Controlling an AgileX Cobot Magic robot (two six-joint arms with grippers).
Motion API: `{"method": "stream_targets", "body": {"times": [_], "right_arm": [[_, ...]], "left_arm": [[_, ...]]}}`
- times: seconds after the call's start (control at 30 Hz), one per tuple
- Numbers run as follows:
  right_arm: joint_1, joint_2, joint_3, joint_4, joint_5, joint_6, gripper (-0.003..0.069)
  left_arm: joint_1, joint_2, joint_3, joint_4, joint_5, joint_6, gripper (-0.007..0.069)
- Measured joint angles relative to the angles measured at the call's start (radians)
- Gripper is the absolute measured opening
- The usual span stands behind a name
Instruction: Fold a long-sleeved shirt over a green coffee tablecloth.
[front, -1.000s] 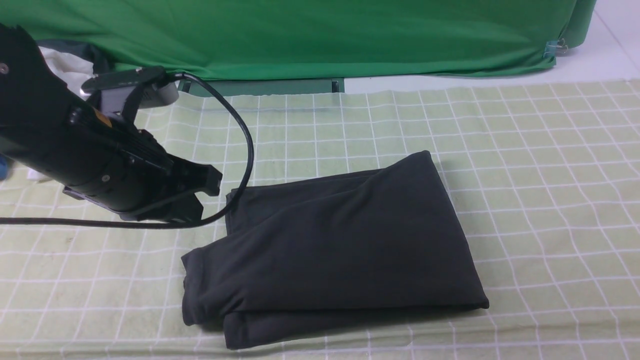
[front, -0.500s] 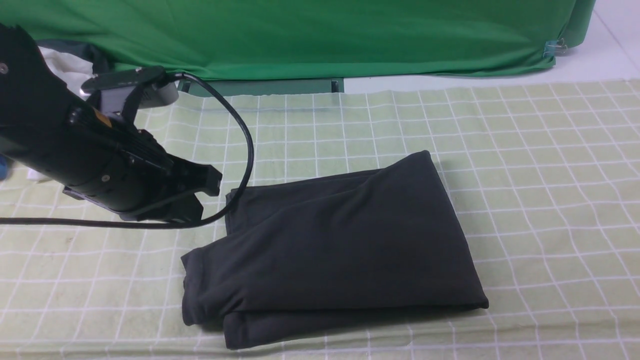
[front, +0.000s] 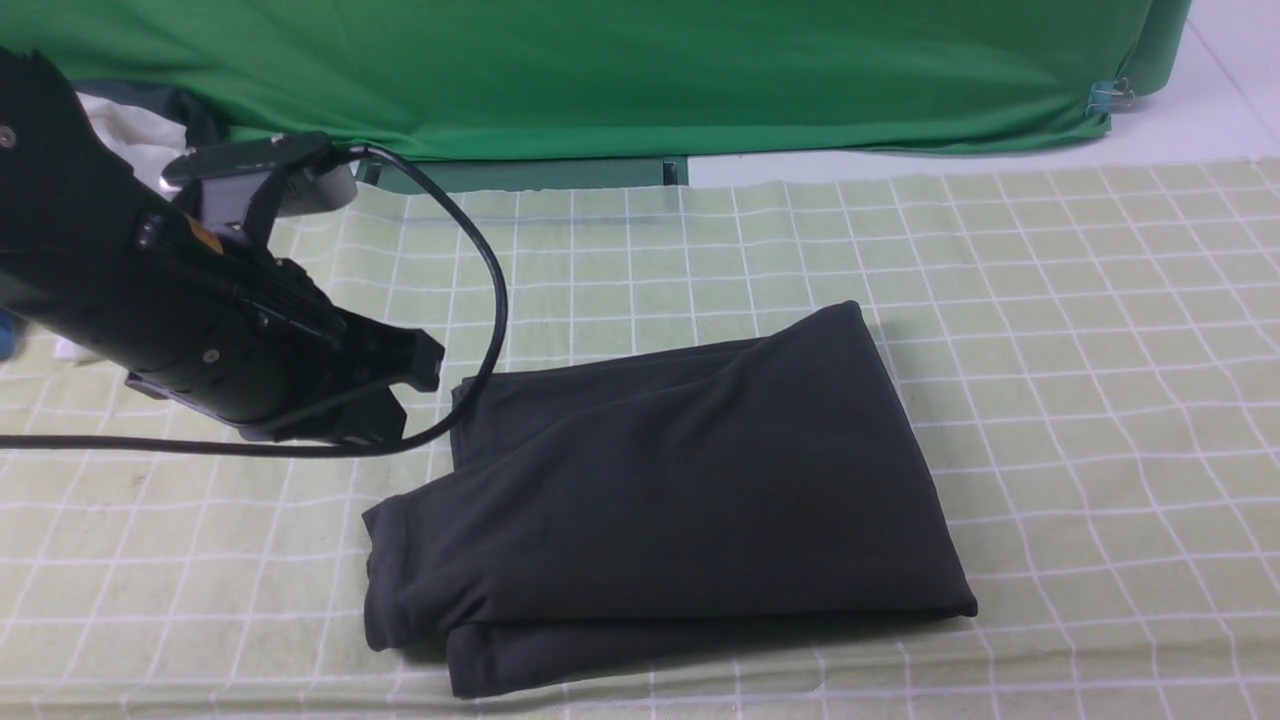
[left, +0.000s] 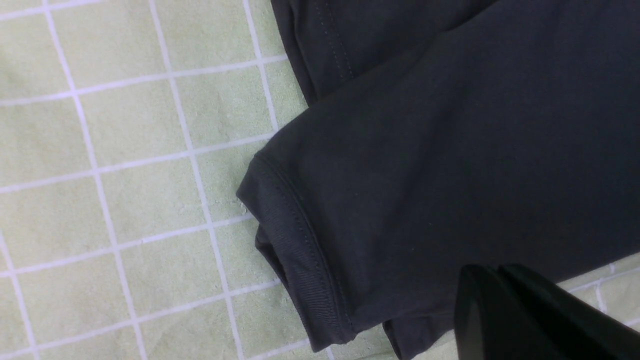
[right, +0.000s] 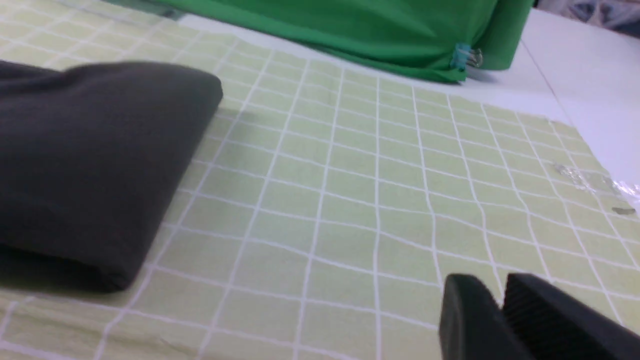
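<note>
The long-sleeved shirt (front: 700, 490) lies half-folded on the green coffee tablecloth (front: 1100, 400), unchanged from a second ago, so folding seems paused, the left gripper (left: 495, 269) closed on nothing, the right gripper (right: 497, 285) narrowly parted and empty.

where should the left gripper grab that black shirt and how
I'd pinch the shirt's upper hem layer at its left end, coming from the robot's left. That end stands proud of the layer beneath and its edge faces the left gripper, while the middle lies broad and smooth, offering little to pinch. The shut jaws would have to open first.
</note>
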Motion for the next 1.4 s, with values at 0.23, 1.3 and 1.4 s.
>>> {"method": "stream_targets", "body": {"times": [0.23,1.3,1.4], "right_arm": [[-0.008,0.000,0.034,-0.001,-0.020,0.000,0.0124],[-0.009,0.000,0.034,0.004,-0.062,0.000,0.0176],[-0.009,0.000,0.034,0.005,-0.062,0.000,0.0180]], "left_arm": [[0.000,0.000,0.000,0.000,-0.055,-0.036,0.0013],[0.000,-0.947,0.539,-0.198,-0.397,0.230,0.0013],[0.000,-1.090,0.624,-0.210,-0.523,0.234,0.0013]]}}
